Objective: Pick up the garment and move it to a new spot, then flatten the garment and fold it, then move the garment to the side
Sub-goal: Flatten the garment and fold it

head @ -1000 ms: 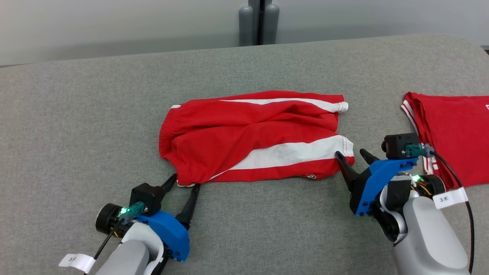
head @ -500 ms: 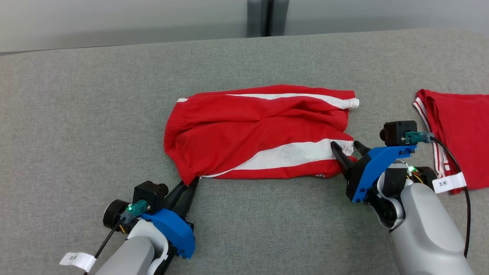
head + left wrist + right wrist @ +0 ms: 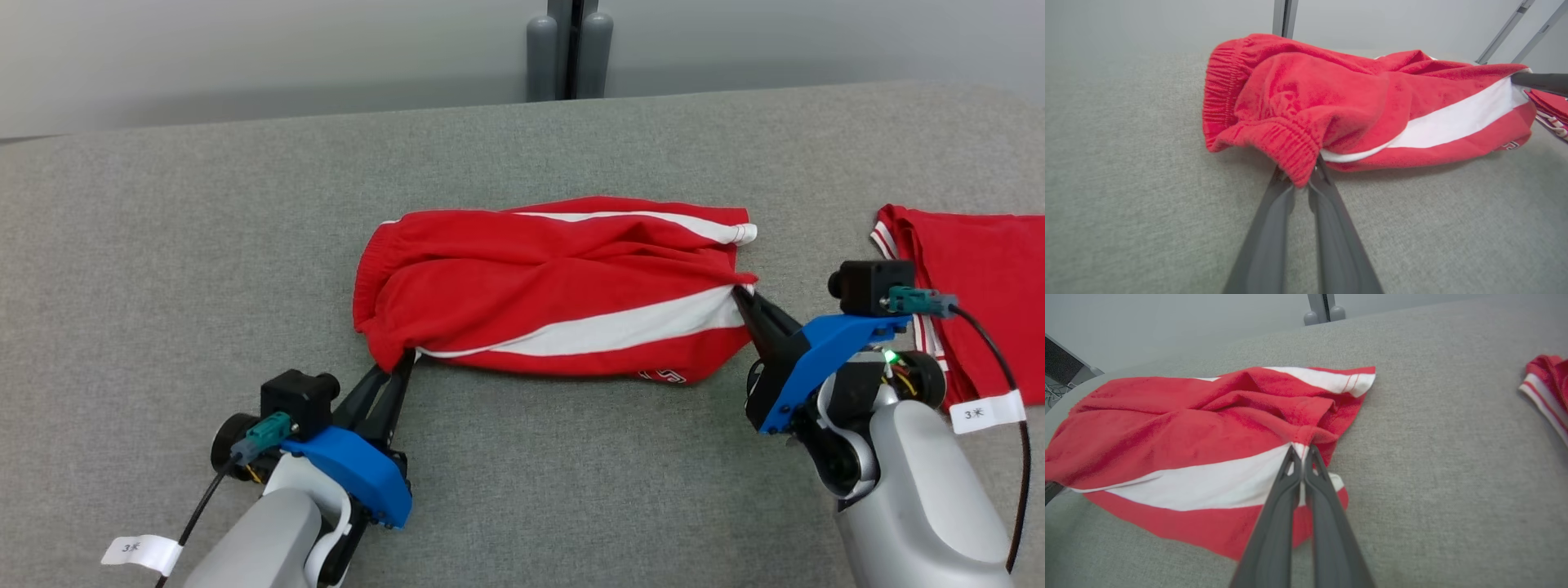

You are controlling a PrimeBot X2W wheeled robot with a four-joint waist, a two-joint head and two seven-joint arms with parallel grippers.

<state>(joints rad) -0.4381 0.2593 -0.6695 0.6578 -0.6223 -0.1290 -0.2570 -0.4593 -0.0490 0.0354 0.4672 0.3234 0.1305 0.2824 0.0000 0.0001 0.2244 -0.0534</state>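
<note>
Across the middle of the grey table [image 3: 163, 245], the red shorts [image 3: 555, 278] lie with their long axis running 9 to 3 o'clock, each end nearest its own arm: the left gripper [image 3: 402, 361] pinches the waistband corner at the shorts' 7 o'clock, the right gripper [image 3: 743, 298] pinches the striped leg hem at their 3 o'clock. A second ago both pairs of jaws stood spread just beside those corners; now both are clamped on cloth.
</note>
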